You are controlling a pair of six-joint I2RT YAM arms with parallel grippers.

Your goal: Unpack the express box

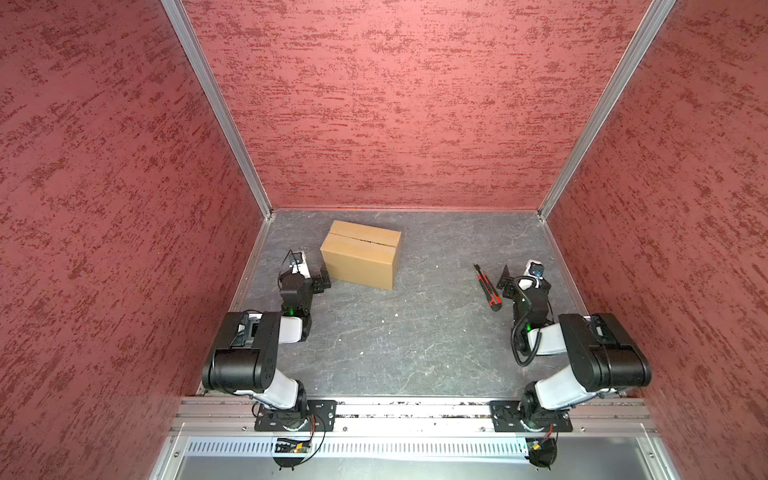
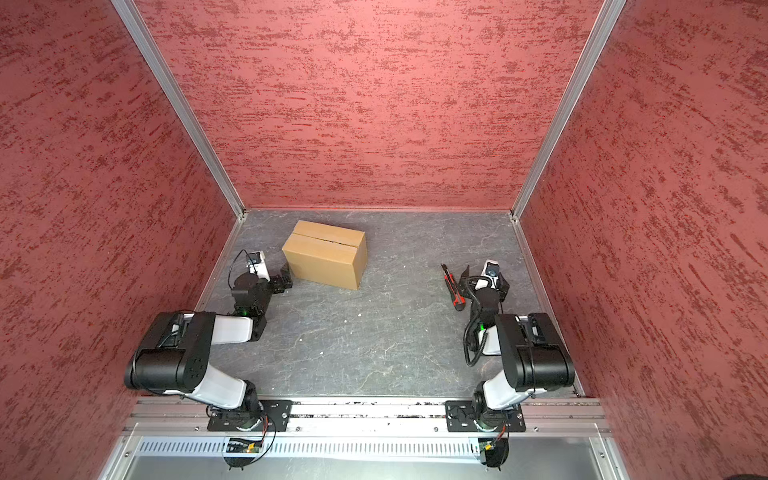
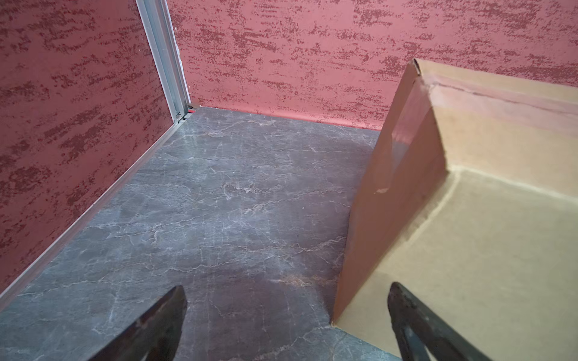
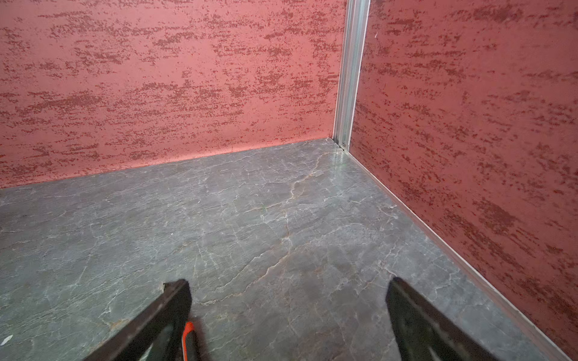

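The express box (image 1: 361, 254) (image 2: 326, 254) is a plain brown carton standing on the grey floor at the back left. Its top flaps are shut, with clear tape along the centre seam. My left gripper (image 1: 323, 277) (image 2: 285, 277) is open, low beside the box's near left corner. In the left wrist view the box (image 3: 484, 250) fills one side, and its corner edge falls between the spread fingers of the left gripper (image 3: 287, 286). My right gripper (image 1: 518, 276) (image 2: 484, 277) (image 4: 286, 283) is open over bare floor and holds nothing.
A red-and-black utility knife (image 1: 487, 286) (image 2: 453, 289) lies on the floor just left of the right gripper. Its orange edge (image 4: 188, 334) shows beside one finger. Red textured walls close in the back and both sides. Small white specks dot the middle floor.
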